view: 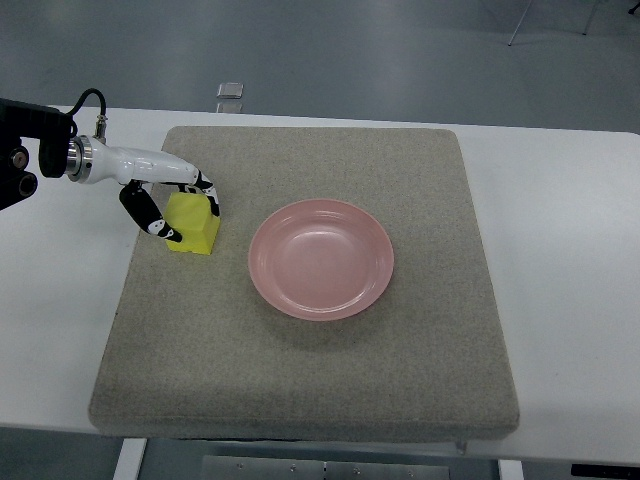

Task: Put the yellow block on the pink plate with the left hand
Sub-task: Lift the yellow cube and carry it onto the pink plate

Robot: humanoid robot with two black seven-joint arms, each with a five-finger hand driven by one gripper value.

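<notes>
A yellow block point(194, 224) rests on the grey mat point(310, 340), left of the pink plate point(321, 258). My left hand point(180, 208) reaches in from the left edge, its white and black fingers point(150, 217) curled round the block's top and left side. The block still looks to be resting on the mat. The plate holds nothing and sits about a hand's width to the right of the block. My right arm does not show.
The mat lies on a white table point(570, 300). A small grey object point(230, 91) lies on the floor beyond the table's far edge.
</notes>
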